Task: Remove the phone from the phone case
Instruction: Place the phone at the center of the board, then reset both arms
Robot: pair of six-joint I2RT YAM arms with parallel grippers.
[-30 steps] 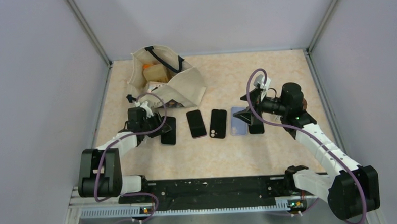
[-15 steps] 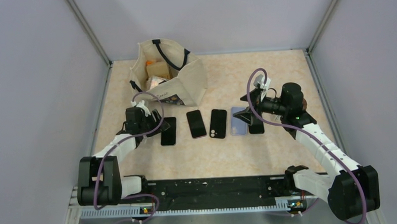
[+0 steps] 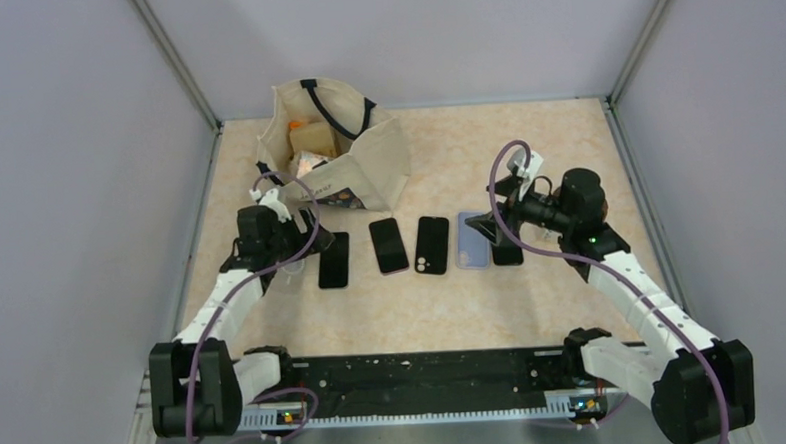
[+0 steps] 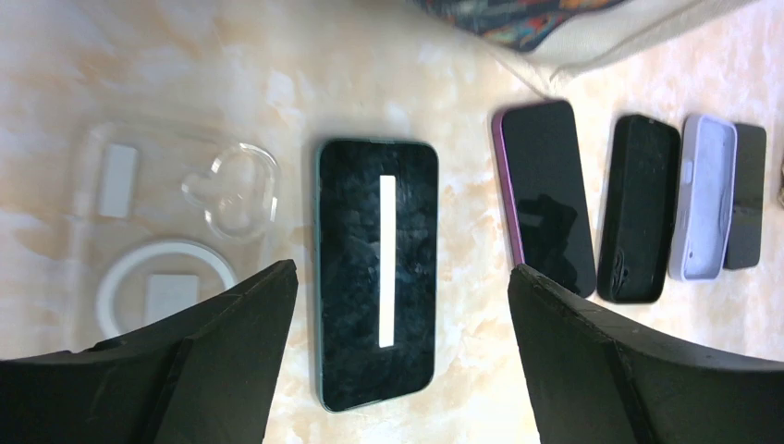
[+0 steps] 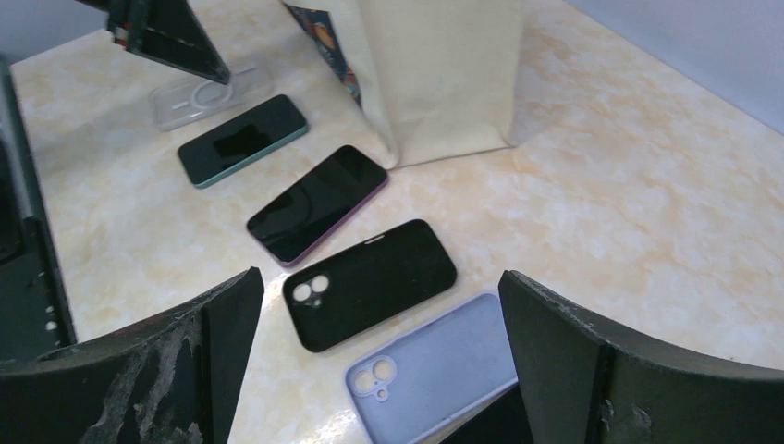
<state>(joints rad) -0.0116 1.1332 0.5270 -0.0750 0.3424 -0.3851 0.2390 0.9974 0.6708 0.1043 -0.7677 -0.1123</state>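
Fingers [image 4: 236, 342] of L gripper [image 4: 402, 270] spread wide, empty, over teal phone [image 4: 377, 310] lying bare twd bench's left edge, clear case [image 4: 171, 231] just beside it. R gripper [image 5: 379, 277] also agape, empty, above lilac case [image 5: 444, 361]. Tote bag [image 3: 377, 168] at back.

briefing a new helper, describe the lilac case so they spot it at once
Find the tote bag at the back; a row of phones and cases lies in front of it. The lilac case is second from the right, between a black case and a dark phone, and is the only pale purple piece.
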